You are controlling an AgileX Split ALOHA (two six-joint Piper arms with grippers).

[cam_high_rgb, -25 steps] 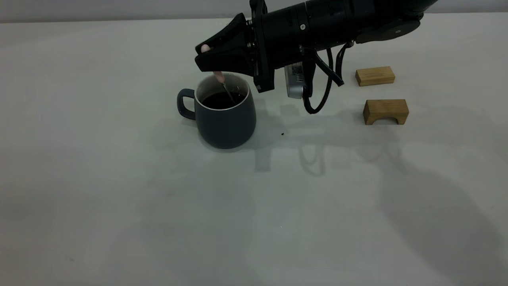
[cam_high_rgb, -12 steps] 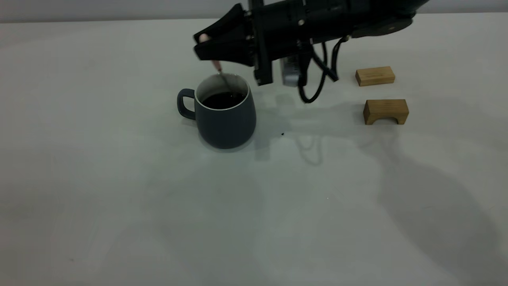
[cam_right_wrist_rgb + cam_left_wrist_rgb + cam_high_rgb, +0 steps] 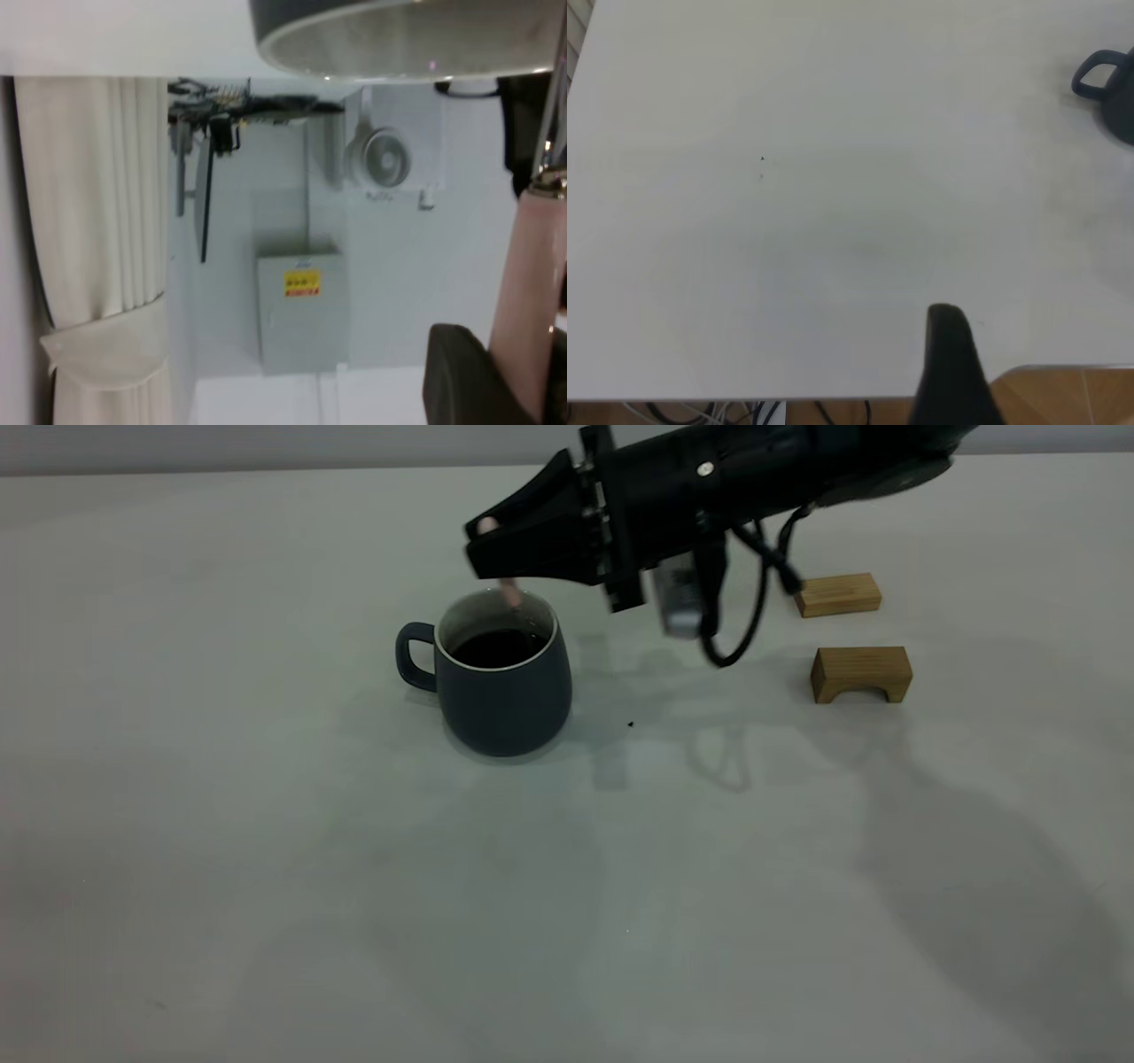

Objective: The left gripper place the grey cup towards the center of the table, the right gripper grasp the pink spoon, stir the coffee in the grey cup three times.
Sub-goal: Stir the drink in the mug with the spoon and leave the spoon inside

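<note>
The grey cup [image 3: 503, 679] stands upright on the table [image 3: 266, 824], somewhat left of centre in the exterior view and toward the far half. Its loop handle points toward that view's left. The coffee [image 3: 496, 647] fills it partway, leaving a band of white inner wall bare below the rim.

The right gripper [image 3: 483, 545] reaches in from the upper right of the exterior view and hangs above the far side of the cup rim, its fingers pointing left and slightly downward. The fingers are clenched on the pink spoon [image 3: 508, 591]. The pink handle end protrudes above the fingertips, and the rest of the handle descends below them toward the cup mouth. The spoon's long axis runs steeply, close to vertical, leaning a little toward the exterior view's right at its lower end. The metal stem and bowl cannot be made out clearly against the cup's inner wall, so contact with the liquid cannot be confirmed.

In the right wrist view the pink handle [image 3: 523, 319] meets the metal stem close to the lens, with the cup rim [image 3: 407, 44] beyond.

The left gripper [image 3: 950, 372] is parked at the table's edge, well apart from the cup; only one dark finger shows, so its finger state cannot be told.

Two wooden blocks [image 3: 837, 594] [image 3: 861, 674] lie right of the cup.
</note>
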